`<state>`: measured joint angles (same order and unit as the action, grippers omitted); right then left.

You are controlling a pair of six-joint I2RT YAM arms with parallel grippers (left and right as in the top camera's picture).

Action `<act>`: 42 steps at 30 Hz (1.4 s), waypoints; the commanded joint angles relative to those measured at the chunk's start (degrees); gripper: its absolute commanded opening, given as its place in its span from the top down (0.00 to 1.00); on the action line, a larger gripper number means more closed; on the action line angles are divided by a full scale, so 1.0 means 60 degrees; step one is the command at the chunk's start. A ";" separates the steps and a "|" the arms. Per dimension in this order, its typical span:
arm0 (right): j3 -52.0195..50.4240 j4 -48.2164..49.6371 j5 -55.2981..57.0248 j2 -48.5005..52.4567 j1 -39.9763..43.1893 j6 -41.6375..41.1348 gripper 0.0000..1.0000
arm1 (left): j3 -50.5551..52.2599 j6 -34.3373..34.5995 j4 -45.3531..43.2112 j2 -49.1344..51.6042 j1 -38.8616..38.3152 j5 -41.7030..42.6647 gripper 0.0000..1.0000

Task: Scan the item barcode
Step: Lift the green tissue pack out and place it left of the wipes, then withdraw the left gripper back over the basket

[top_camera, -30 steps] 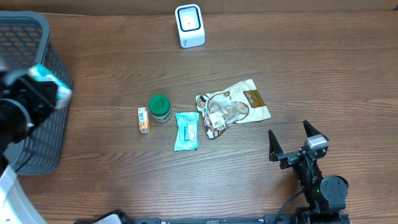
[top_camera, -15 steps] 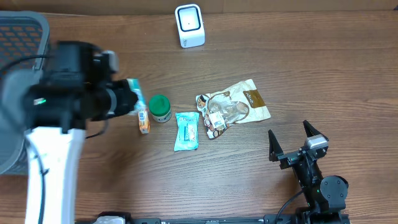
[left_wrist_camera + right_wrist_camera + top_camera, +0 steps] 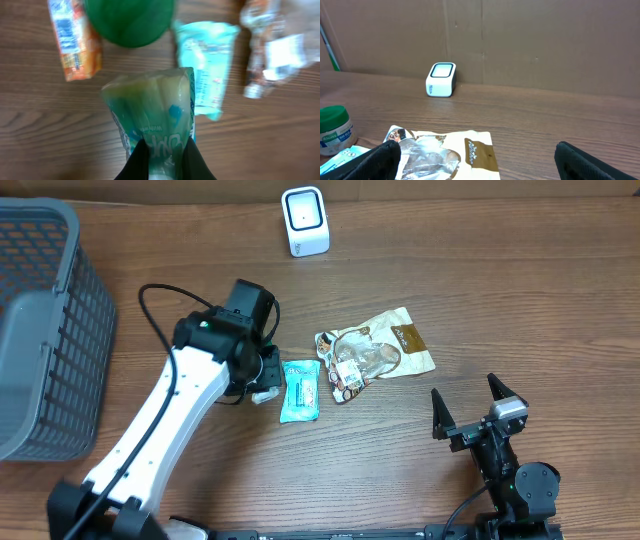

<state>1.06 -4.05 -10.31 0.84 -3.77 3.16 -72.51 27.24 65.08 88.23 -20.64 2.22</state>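
My left gripper is shut on a green and teal packet, which hangs over the table just in front of the other items. In the overhead view this gripper is right next to the teal packet. The white barcode scanner stands at the far edge of the table, well away from the held packet; it also shows in the right wrist view as the scanner. My right gripper rests open at the near right, with nothing between its fingers.
Below the left wrist lie an orange packet, a green-lidded jar, a flat teal packet and a brown-and-clear pouch. A grey mesh basket stands at the left edge. A cardboard wall backs the table.
The left arm has swung from over the basket to the right, carrying the packet, and now hangs over the items in the middle. The right arm has not moved.
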 commanded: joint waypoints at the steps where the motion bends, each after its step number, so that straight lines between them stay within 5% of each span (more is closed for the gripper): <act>1: -0.0102 0.0055 -0.0044 -0.0113 0.0044 -0.0044 0.00 | 0.0087 0.0379 0.0011 0.0474 -0.0029 -0.0608 0.96; 5: -0.0102 0.0055 -0.0044 -0.0113 0.0044 -0.0044 0.00 | 0.0084 0.0430 -0.0087 0.0718 -0.0087 -0.0266 0.84; 10: -0.0102 0.0055 -0.0044 -0.0113 0.0044 -0.0044 0.00 | -0.0277 0.0313 0.0102 0.0554 -0.0102 0.0062 0.55; 19: -0.0102 0.0055 -0.0047 -0.0113 0.0044 -0.0044 0.00 | -0.3705 -0.0240 0.2444 0.0124 0.0313 -0.0922 0.43; 30: -0.0102 0.0055 -0.0044 -0.0113 0.0044 -0.0044 0.00 | -0.7868 -0.2812 0.4328 -0.0288 0.3829 -0.1180 0.18; 32: -0.0102 0.0055 -0.0044 -0.0113 0.0044 -0.0044 0.00 | -0.8062 -0.3614 0.4244 -0.0364 0.4517 -0.1202 0.00; 42: -0.0102 0.0055 -0.0044 -0.0113 0.0044 -0.0044 0.00 | -0.8076 -0.4080 0.3781 -0.0219 0.6947 -0.1362 0.00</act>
<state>1.06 -4.05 -10.28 0.84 -3.77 3.16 -120.11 5.26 88.01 86.39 18.70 -4.95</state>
